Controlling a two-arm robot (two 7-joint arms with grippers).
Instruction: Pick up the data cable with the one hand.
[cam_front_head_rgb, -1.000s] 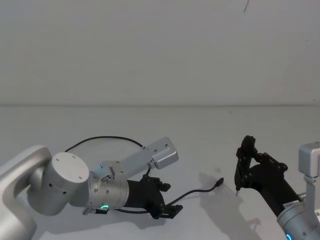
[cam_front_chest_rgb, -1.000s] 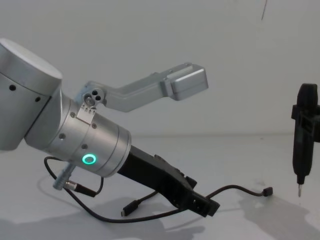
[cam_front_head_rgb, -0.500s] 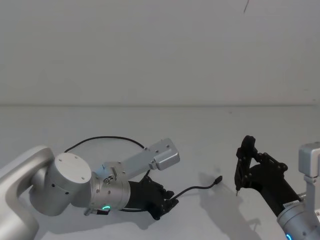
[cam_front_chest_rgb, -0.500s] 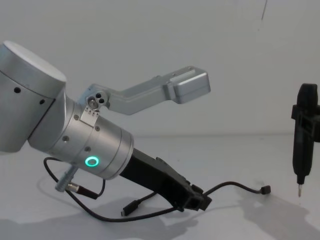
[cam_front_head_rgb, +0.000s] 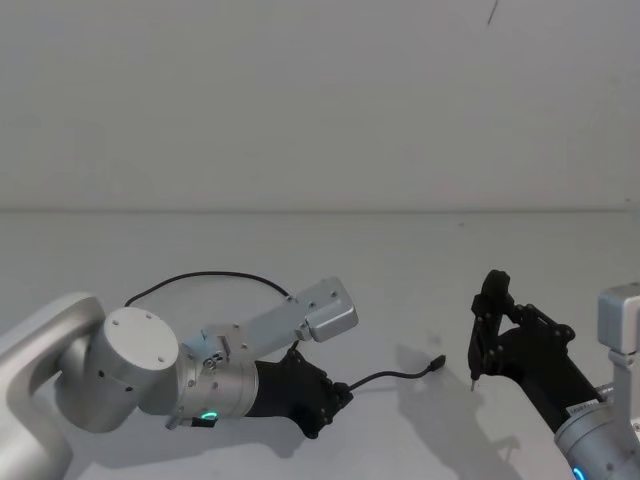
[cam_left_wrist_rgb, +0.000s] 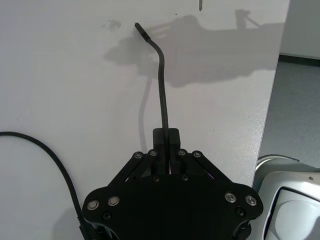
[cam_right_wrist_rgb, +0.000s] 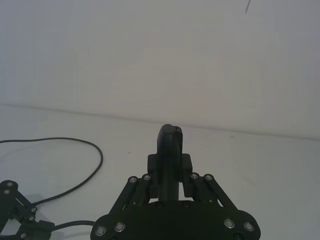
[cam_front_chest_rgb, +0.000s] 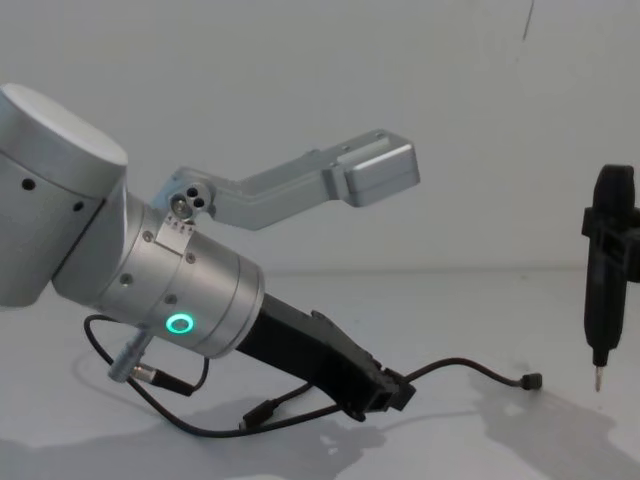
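Left gripper (cam_front_head_rgb: 340, 397) clamped on the cable (cam_front_head_rgb: 395, 376) (plug end (cam_front_head_rgb: 438, 364) lies to its right). Right gripper (cam_right_wrist_rgb: 170, 167) parked — gripping a pen tool (cam_right_wrist_rgb: 169, 137).

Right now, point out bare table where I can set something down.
Bare: the far table strip between the cable loop and the wall. Crowded: near left, where the left hand grips the cable, and near right, around the right hand holding a pen tool.
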